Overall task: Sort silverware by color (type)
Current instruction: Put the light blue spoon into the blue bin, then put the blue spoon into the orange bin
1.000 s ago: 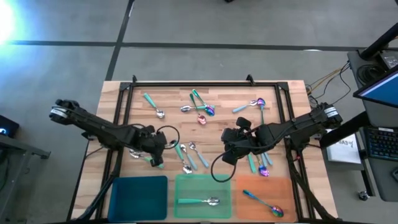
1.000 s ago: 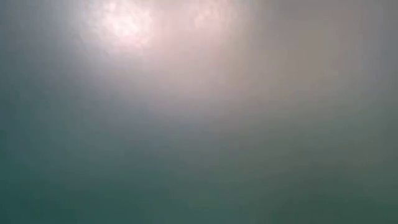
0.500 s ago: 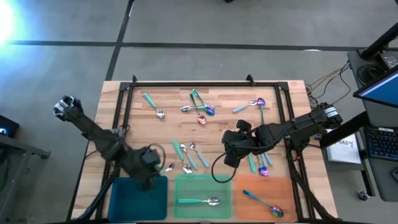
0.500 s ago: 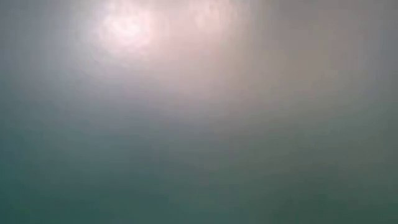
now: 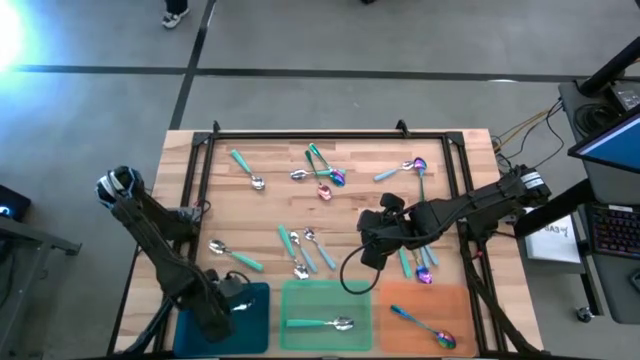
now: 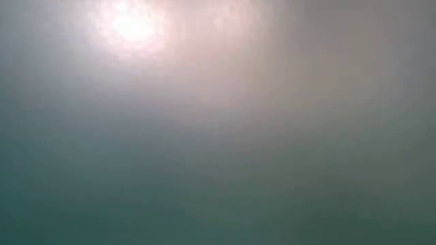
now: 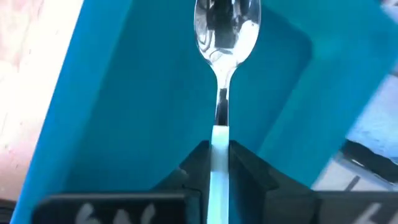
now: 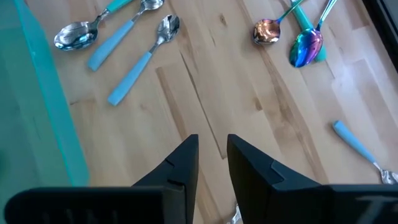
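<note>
Left end effector (image 7: 219, 165): clamped on a pale-blue-handled spoon (image 7: 225, 37), held over the blue tray (image 5: 205, 325) at the tabletop's (image 5: 280, 205) near edge.
Right end effector (image 8: 212, 155): fingers slightly apart, empty, above bare wood mid-tabletop.
Loose silverware (image 5: 300, 250): scattered beside the green tray (image 5: 325, 300).

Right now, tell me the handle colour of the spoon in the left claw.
Pale blue; the spoon shows best in the left wrist view.

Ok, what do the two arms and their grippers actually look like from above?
Both arms are dark, slender and jointed. The left arm has a pale grey-white cap at its base joint; the right arm has one too. A black cable loops below the right gripper. The left gripper has flat, angular black fingers.
</note>
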Available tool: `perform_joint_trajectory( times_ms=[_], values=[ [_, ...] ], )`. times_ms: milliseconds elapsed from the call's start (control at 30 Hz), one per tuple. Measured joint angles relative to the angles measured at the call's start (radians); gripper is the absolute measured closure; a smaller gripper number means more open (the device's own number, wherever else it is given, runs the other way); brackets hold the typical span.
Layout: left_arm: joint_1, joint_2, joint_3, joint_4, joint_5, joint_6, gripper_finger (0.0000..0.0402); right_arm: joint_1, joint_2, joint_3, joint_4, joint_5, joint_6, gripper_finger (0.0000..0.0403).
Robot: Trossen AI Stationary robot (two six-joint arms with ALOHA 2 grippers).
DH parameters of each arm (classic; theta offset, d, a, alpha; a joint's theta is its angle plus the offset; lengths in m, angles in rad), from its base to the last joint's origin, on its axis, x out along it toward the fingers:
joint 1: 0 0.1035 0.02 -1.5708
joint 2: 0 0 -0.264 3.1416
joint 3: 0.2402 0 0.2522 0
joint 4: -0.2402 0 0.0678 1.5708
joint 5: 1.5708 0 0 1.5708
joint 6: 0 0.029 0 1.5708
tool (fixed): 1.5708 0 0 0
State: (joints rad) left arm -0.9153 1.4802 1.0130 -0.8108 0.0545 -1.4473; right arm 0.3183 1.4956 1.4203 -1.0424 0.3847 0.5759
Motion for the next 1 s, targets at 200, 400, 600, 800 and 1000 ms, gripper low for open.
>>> perform_joint_trajectory(
  times_ms=[200,400,600,800,1000],
  values=[
    [0.000,0.046,0.004,0.007,0.020,-0.003,0.0319,0.000,0.000,-0.024,0.000,0.000,0.014,0.0319],
    [0.003,0.039,0.005,0.006,0.034,0.034,0.0303,0.000,0.000,-0.028,0.003,0.011,0.017,0.0314],
    [0.038,0.037,0.005,-0.001,-0.081,0.129,0.0304,-0.036,0.000,-0.028,0.008,0.093,0.061,0.0314],
    [0.112,0.034,0.005,-0.050,-0.171,0.246,0.0304,-0.152,0.000,-0.028,0.009,0.059,0.004,0.0314],
    [0.198,0.016,0.005,-0.148,-0.244,0.363,0.0304,-0.293,0.000,-0.036,0.078,0.002,-0.140,0.0318]
  ],
)
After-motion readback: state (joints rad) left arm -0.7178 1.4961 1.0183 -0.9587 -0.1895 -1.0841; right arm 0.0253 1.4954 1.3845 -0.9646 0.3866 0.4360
